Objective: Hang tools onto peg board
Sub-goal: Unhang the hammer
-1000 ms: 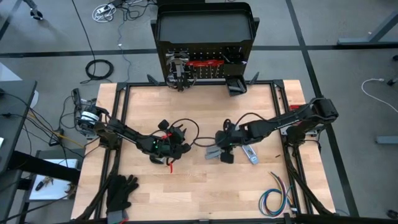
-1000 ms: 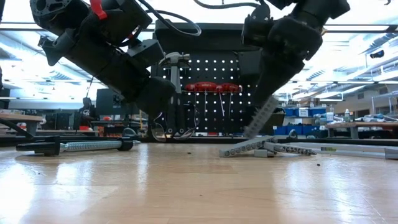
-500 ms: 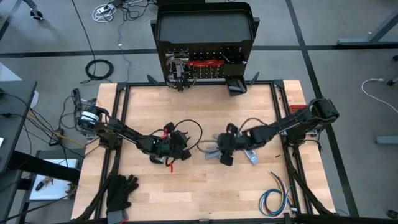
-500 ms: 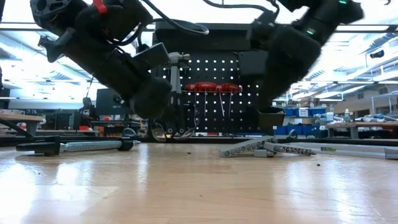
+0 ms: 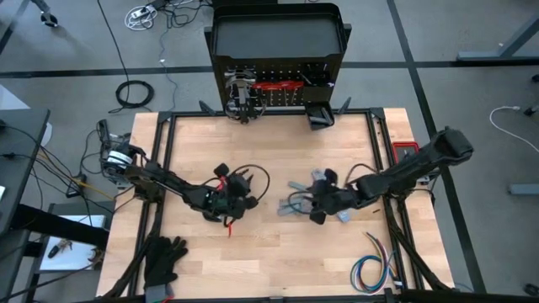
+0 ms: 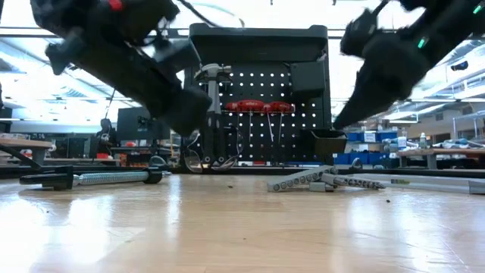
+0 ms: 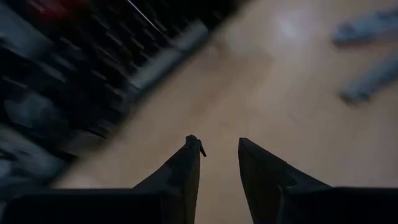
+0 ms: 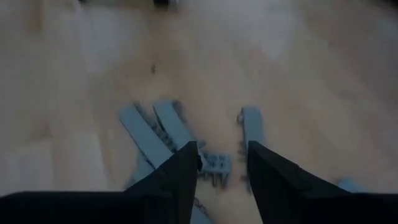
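The black peg board [image 5: 278,88] stands upright at the table's far edge, with a hammer [image 6: 214,73] and red-handled tools [image 6: 258,106] hanging on it. Grey metal pieces [image 5: 292,202] lie in a loose pile on the wood at mid-table, also seen flat in the low view [image 6: 318,180]. My right gripper [image 8: 222,152] hovers open just above that pile, one small grey piece [image 8: 214,163] showing below the gap between its fingers. My left gripper [image 7: 219,146] is open over bare wood left of centre [image 5: 246,200], holding nothing.
A dark-handled tool with a silvery shaft [image 6: 91,178] lies on the table at the left. Black gloves [image 5: 164,257] lie near the front left corner, and a coloured wire bundle [image 5: 375,265] near the front right. Another grey piece [image 5: 341,215] lies under the right arm.
A grey perforated strip that stood slanted up at my right gripper now lies flat with the pile. My right gripper has let it go and shifted toward the table's right edge, tipping and rolling as it went.
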You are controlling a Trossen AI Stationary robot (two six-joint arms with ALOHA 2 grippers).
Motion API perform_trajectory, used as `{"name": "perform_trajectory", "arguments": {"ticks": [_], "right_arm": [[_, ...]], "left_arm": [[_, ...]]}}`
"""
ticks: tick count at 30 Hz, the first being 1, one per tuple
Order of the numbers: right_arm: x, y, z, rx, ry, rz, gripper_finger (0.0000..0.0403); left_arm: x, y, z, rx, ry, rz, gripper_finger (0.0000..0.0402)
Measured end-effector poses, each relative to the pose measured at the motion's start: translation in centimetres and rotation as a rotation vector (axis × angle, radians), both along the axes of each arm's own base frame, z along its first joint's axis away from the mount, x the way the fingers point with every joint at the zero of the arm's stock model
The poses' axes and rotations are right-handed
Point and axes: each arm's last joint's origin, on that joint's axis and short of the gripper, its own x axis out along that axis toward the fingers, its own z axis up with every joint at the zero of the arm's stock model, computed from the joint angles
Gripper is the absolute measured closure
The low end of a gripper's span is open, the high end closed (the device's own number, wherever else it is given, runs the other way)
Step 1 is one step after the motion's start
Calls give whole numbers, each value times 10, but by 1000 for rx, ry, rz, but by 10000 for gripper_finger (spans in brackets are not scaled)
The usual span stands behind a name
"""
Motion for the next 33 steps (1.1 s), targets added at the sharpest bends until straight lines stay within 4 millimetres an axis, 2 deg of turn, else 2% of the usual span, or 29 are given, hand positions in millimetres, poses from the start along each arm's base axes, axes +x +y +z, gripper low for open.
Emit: {"name": "perform_trajectory", "arguments": {"ticks": [3,8,11,15,23,26,28,33], "right_arm": [[-12,7,18,-44,-73,-9,261],[-18,20,34,-63,-188,19,262],[-13,26,33,-52,-218,48,261],[-2,26,19,-128,-172,80,263],[19,-5,-22,-326,64,57,269],[25,-20,-17,-383,91,42,274],[25,-31,-8,-412,83,32,277],[12,-62,9,-444,53,-44,278]], "left_arm": [[-8,-4,14,105,-48,87,291],[-23,-2,25,92,-163,146,291],[-30,6,22,90,-234,215,291],[-36,21,13,99,-241,281,291],[-35,51,13,194,-146,402,291],[-33,64,17,150,-176,420,291],[-32,76,21,48,-211,379,291],[-37,111,18,-142,-237,323,288]]}}
